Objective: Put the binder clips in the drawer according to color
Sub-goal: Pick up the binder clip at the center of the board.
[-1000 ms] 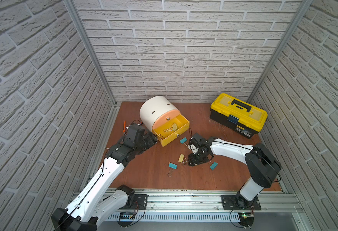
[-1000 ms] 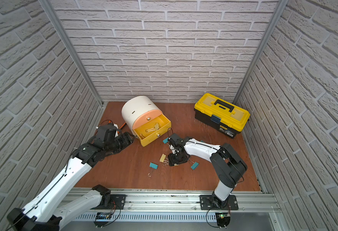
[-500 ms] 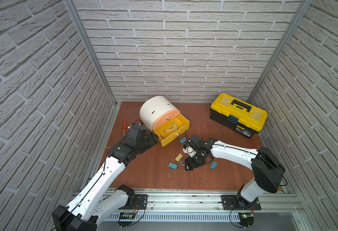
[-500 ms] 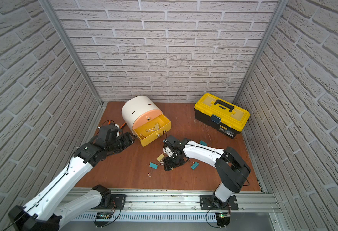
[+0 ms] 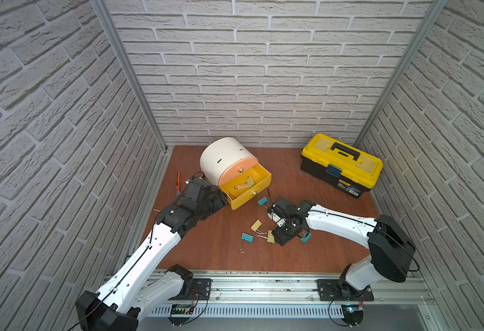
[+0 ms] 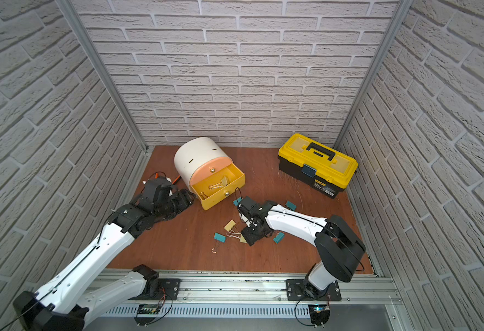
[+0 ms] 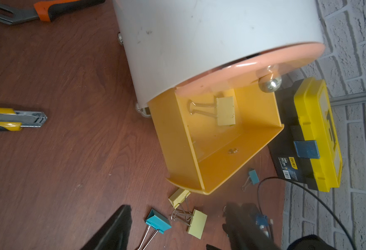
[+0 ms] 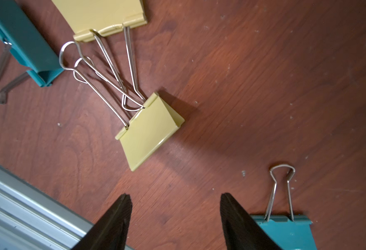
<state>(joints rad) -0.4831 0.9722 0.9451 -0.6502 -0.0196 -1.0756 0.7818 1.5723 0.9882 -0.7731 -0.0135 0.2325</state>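
Jaws of the right pincer are held spread, empty, just by a pale yellow clip toward the front edge of the counter, probably lined up for a grab, with the yellow drawer pulled out ready, back-left, by the released left pincer.

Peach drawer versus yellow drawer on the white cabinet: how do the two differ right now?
The peach drawer is shut against the white cabinet; the yellow drawer below it is pulled out. The yellow drawer's inside shows, with a pale yellow clip in it; the peach drawer's inside is hidden. Colour differs: peach against bright yellow. Both carry a small round metal knob on the front.
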